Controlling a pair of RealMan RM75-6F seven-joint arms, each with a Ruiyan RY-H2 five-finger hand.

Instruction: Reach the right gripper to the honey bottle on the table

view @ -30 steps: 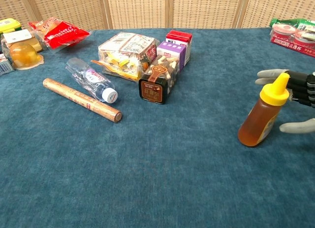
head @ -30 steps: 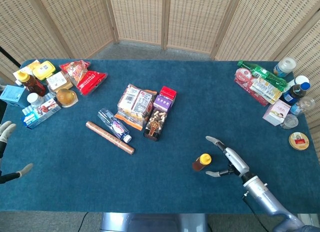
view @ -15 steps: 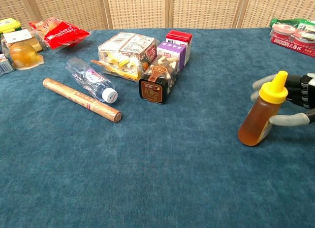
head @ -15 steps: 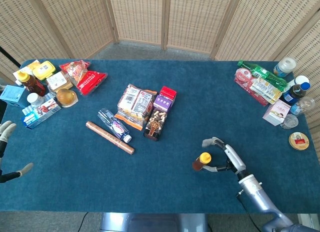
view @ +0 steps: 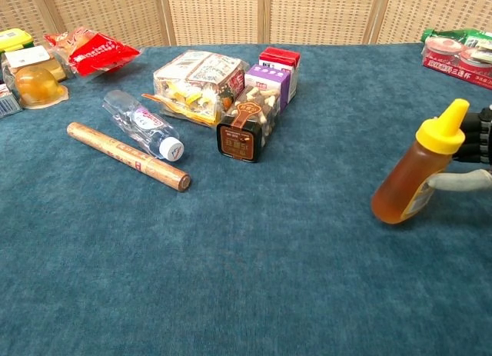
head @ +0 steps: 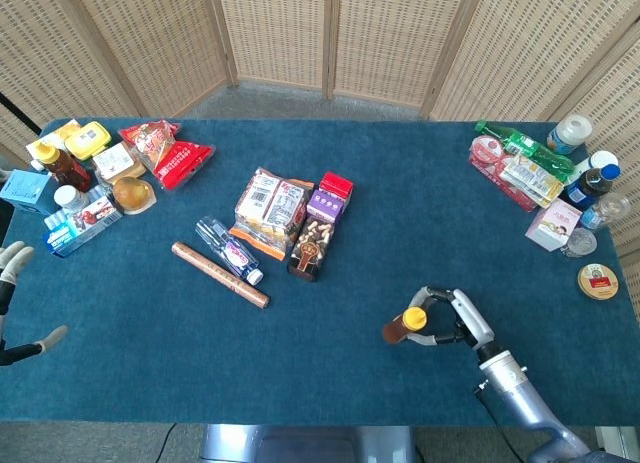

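Note:
The honey bottle, amber with a yellow cap, sits at the near right of the blue table. In the chest view the honey bottle leans with its cap tipped to the right, its base touching the cloth. My right hand has its fingers curled around the bottle's upper part, and the thumb presses its lower side. In the chest view only the fingers of the right hand show, at the right edge. My left hand hangs at the far left edge, fingers apart, holding nothing.
A water bottle, a brown roll, snack packs and a dark box lie mid-table. Bottles and packets crowd the far right corner, and food items the far left.
My right hand moved left and closed its fingers around the honey bottle. The bottle, upright before, now tips toward the hand. The left hand stayed put.

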